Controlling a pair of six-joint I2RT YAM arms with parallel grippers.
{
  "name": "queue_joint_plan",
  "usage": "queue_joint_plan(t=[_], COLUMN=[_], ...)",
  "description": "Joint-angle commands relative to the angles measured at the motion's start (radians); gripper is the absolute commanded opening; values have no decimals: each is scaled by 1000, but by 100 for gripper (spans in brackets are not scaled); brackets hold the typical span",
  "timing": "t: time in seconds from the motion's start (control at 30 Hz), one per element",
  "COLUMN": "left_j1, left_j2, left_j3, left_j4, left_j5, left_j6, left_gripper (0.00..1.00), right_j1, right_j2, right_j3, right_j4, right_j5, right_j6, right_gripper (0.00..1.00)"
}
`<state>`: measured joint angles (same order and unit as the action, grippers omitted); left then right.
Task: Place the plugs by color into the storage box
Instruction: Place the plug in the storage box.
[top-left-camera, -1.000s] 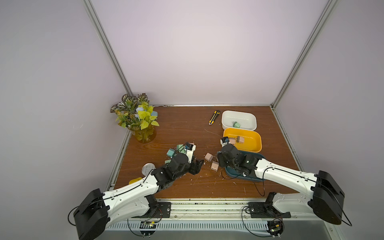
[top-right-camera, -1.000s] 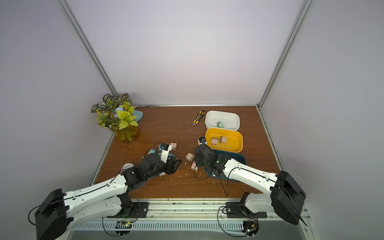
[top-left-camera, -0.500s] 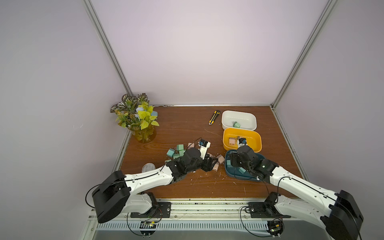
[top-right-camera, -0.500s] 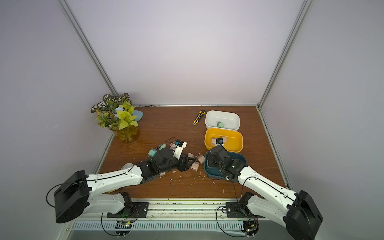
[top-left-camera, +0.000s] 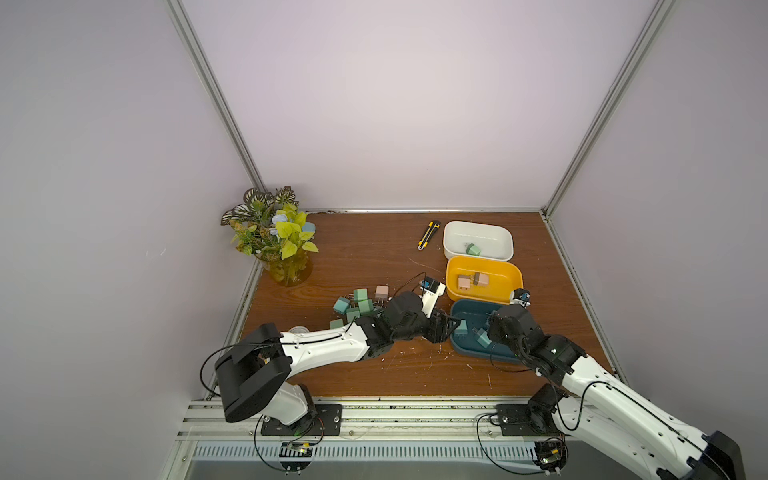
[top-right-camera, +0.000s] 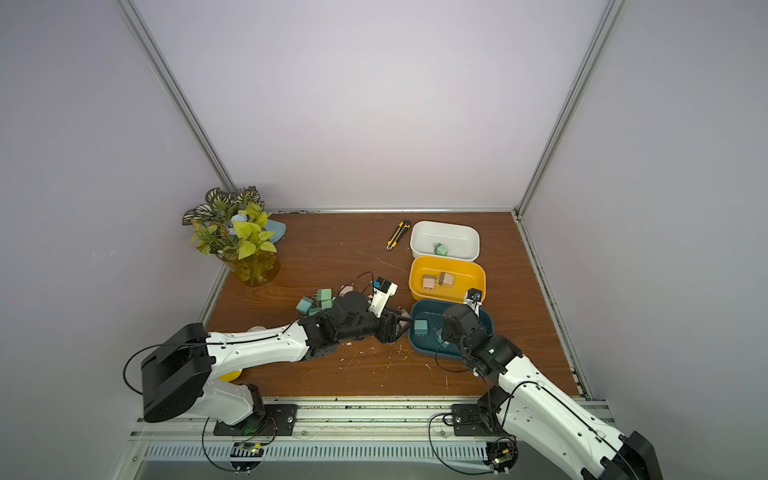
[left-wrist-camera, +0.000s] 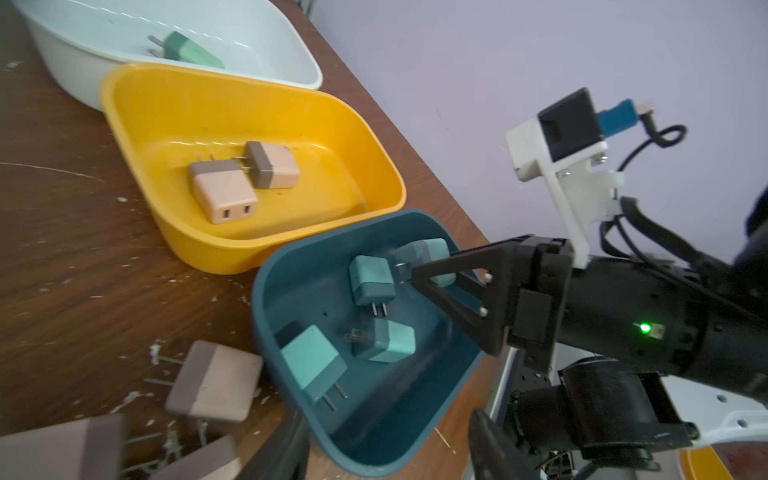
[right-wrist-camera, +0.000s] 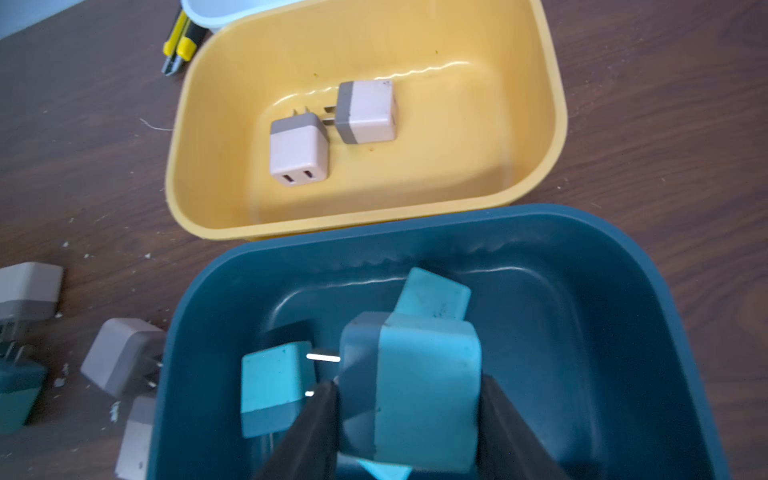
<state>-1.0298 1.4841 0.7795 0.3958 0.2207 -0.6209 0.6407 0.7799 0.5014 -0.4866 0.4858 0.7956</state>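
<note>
A: Right claw (right-wrist-camera: 407, 384)?
B: Clamped on teal plug (right-wrist-camera: 428, 390), over blue bin (right-wrist-camera: 582, 316). Left claw (left-wrist-camera: 386, 422) gapes empty at that bin's rim (three loose teals (left-wrist-camera: 372, 280) inside).
A: Beyond the blue bin?
B: Yellow bin (top-left-camera: 454, 270), two pink plugs (top-left-camera: 464, 282); farther, white bin (top-left-camera: 478, 232), one green plug (top-left-camera: 473, 249).

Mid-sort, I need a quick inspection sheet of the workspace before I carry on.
Surface: brown wood table, scratched, white specks near the front.
Job's things: white bin holds one mint plug; yellow bin two pink plugs; dark teal bin three loose teal plugs; mixed pile left on the table.
Clutter: utility knife beside the white bin; plant in a vase at the far corner.
Tools: right tool shut on a teal plug over the dark teal bin; left tool open, empty, at that bin's rim.
Cables: black leads along the right wrist; no snag seen.
Surroundings: plain pale walls, metal frame; nothing seen intruding.
</note>
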Motion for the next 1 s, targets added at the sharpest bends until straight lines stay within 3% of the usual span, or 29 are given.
queue_joint_plan(t=[0.0, 0.23, 0.3, 0.43, 0.5, 0.97], left_j1=[-57, -99, -103, -104, -104, -103], left_j2=[41, 138, 148, 148, 144, 128], left_j3=[61, 143, 151, 152, 152, 141], left_j4=[26, 17, 14, 2, -5, -23], left_j5=[25, 79, 82, 74, 69, 45], left_j6=[-7, -39, -44, -44, -39, -34], left_gripper=[63, 63, 63, 63, 63, 63], right_j1=[-36, -102, -114, -128, -130, -131], right_j2=[-1, -3, -16, -47, -57, -44], right_j3=[-10, -54, -67, -77, -75, -35], right_j4=[-22, -30, -28, -24, -24, 16], right_j5=[21, 23, 18, 10, 11, -60], right_j6=[38, 54, 54, 51, 48, 12], right_gripper=[0, 1, 18, 64, 80, 84])
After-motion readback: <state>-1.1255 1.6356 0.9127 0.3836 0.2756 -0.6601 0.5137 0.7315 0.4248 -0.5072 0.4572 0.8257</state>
